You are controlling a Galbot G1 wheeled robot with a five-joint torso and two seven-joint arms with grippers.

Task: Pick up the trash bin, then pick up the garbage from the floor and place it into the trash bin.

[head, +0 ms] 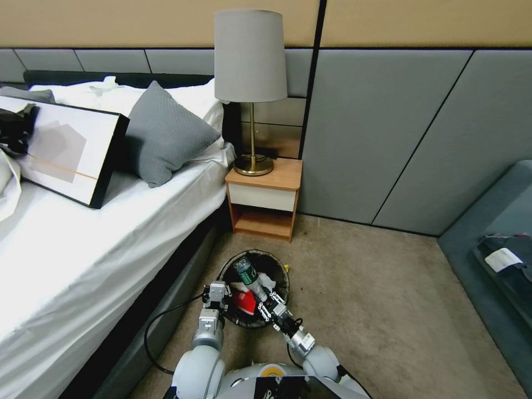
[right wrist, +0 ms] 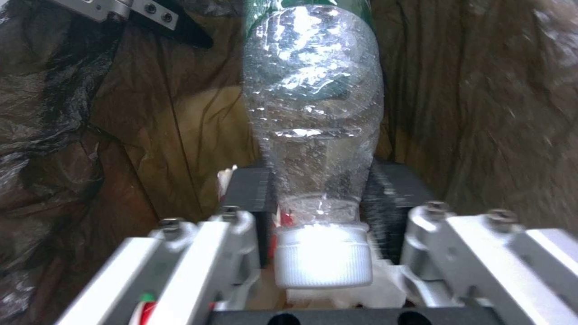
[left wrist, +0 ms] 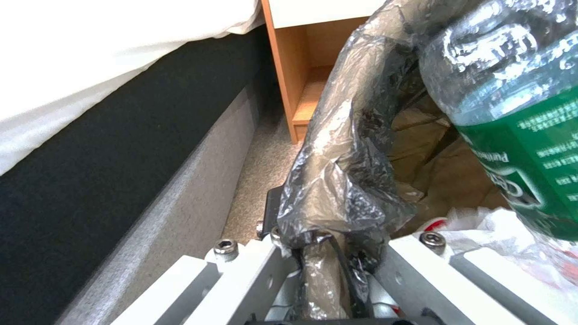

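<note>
The bin (head: 252,260) is near the floor (head: 377,310), right in front of the robot. It is between the bed (head: 83,266) and the open carpet, just ahead of the nightstand (head: 265,199). I cannot tell if the bin rests on the floor or hangs a bit above it.

The left gripper (head: 217,292) is at the bin's near rim, on the bed side. In the left wrist view its fingers (left wrist: 241,271) are closed on the rim and the black bag (left wrist: 343,180) folded over it. So the bin looks picked up, or at least held.

The right gripper (head: 271,305) reaches over the bin's near rim on the other side. In the right wrist view its fingers (right wrist: 247,194) sit on both sides of the bottle (right wrist: 313,113), near the white cap (right wrist: 323,262), and are opening around the neck. The bottle points down into the bag, so it is in the bin and just being let go.

A red packet (head: 244,302) and some white paper already lie in the bin. A small yellow bit (head: 286,269) sits by the bin's outer rim; I cannot tell if it is inside. I see no other trash on the floor here, so the job seems close to done.

The bed side is tight: the bed frame is just beside the left gripper. The nightstand is close ahead. The floor on the robot's right is wide and bare as far as the couch (head: 487,249).
</note>
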